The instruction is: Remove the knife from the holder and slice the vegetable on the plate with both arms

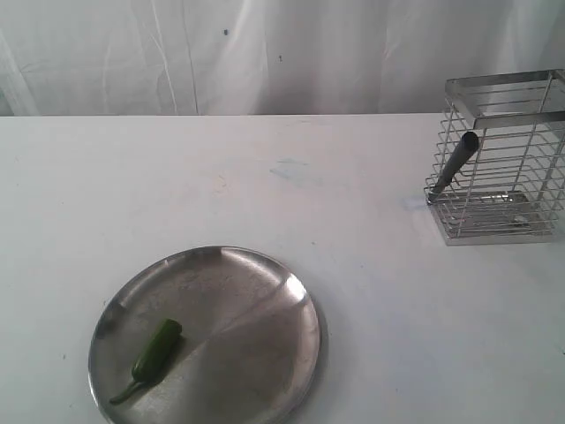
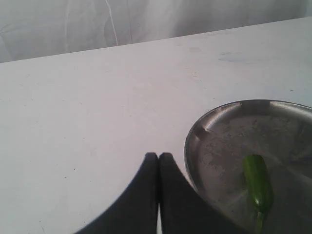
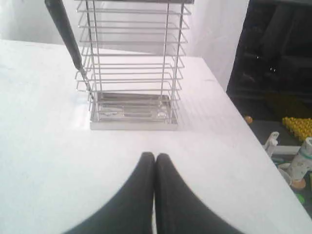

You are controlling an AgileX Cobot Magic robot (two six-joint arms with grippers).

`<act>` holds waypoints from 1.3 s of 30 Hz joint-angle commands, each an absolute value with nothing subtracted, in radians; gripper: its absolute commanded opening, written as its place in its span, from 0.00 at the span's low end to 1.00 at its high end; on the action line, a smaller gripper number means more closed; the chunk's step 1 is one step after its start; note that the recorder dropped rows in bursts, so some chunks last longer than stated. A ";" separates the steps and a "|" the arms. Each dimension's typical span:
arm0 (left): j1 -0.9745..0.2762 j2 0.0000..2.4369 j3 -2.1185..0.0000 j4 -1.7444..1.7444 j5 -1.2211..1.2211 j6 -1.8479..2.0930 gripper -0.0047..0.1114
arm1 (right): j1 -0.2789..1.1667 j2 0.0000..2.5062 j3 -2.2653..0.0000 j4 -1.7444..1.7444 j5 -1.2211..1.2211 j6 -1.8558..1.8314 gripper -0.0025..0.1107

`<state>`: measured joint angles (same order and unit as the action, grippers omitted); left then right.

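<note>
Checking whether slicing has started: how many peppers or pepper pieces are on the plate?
1: a whole pepper, stem attached, on the plate, toward its left side in the exterior view. No cut pieces show, though the plate's near edge is cropped.

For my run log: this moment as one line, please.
left gripper shut; right gripper shut; dark-handled knife in chrome wire holder; green pepper whole on round steel plate
</note>
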<state>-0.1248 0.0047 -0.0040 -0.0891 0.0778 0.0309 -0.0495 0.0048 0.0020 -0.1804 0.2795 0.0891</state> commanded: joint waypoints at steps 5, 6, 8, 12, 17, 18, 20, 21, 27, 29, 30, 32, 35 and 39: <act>-0.131 0.000 0.000 -0.097 0.075 0.025 0.04 | -0.049 0.000 0.000 -0.108 0.135 0.157 0.02; -0.131 0.000 0.000 -0.097 0.075 0.025 0.04 | -0.049 0.000 0.000 0.000 0.090 0.263 0.02; -0.131 0.000 0.000 -0.097 0.075 0.025 0.04 | -0.049 0.000 0.000 0.180 0.041 0.444 0.02; -0.131 0.000 0.000 -0.097 0.075 0.025 0.04 | -0.049 0.000 0.000 0.276 0.037 0.605 0.02; -0.131 0.000 0.000 -0.097 0.075 0.025 0.04 | -0.049 0.000 0.000 0.272 0.037 0.605 0.02; -0.131 0.000 0.000 -0.097 0.075 0.025 0.04 | -0.049 0.000 0.000 0.273 0.041 0.605 0.02; -0.131 0.000 0.000 -0.097 0.075 0.025 0.04 | -0.049 0.000 0.000 0.273 0.043 0.609 0.02; -0.131 0.000 0.000 -0.097 0.075 0.025 0.04 | -0.049 0.000 0.000 0.275 0.043 0.609 0.02; -0.131 0.000 0.000 -0.097 0.075 0.025 0.04 | -0.049 0.000 0.000 0.277 -0.300 0.607 0.02; -0.131 0.000 0.000 -0.097 0.075 0.025 0.04 | -0.049 0.000 0.000 0.284 -0.591 0.607 0.02; -0.131 0.000 0.000 -0.097 0.075 0.025 0.04 | -0.049 0.000 0.000 0.284 -0.700 0.607 0.02; -0.131 0.000 0.000 -0.097 0.075 0.025 0.04 | -0.049 0.000 -0.041 0.263 -0.837 0.568 0.02; -0.131 0.000 0.000 -0.097 0.075 0.025 0.04 | -0.049 0.000 -0.147 0.058 -0.605 0.383 0.02; -0.131 0.000 0.000 -0.097 0.075 0.025 0.04 | -0.049 0.000 -0.299 -0.604 -0.094 0.328 0.02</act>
